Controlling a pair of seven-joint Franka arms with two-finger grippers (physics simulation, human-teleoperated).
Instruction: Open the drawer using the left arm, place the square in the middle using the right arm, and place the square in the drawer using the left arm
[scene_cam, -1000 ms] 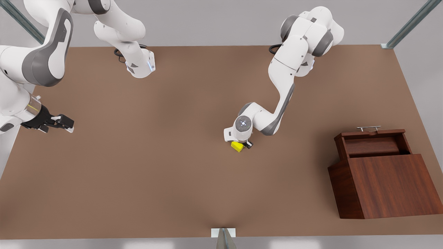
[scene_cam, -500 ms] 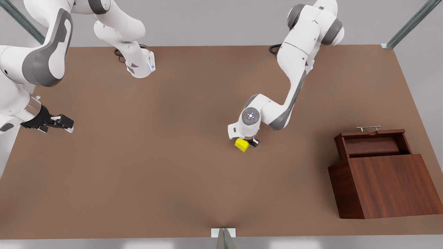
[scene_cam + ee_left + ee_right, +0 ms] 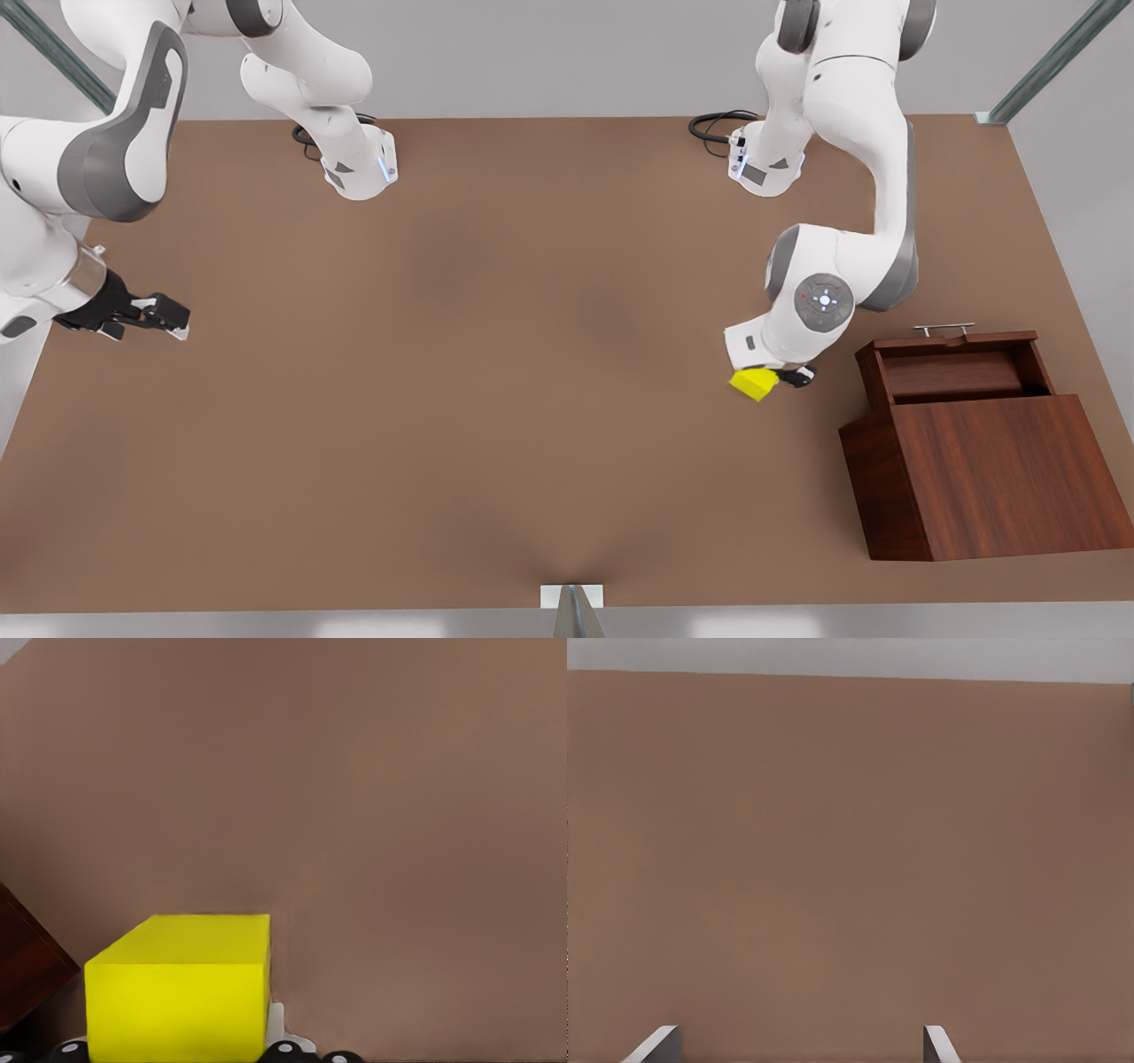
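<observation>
The open wooden drawer (image 3: 955, 370) holds nothing. At its nine o'clock, the left hand (image 3: 769, 380) grips the yellow cube (image 3: 754, 384). The right hand (image 3: 146, 316), fingers spread, waits.

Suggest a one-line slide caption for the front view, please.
Left gripper carries the yellow square toward the open drawer; right gripper waits, open.

- The front view is looking steeply down from above the near table (image 3: 461, 425) edge, taking in both arms and the cabinet (image 3: 992, 478).
- The left wrist view is sitting close above the square (image 3: 177, 988), facing the tabletop.
- The right wrist view is looking low across bare tabletop.
- All three are sharing that brown surface.
</observation>
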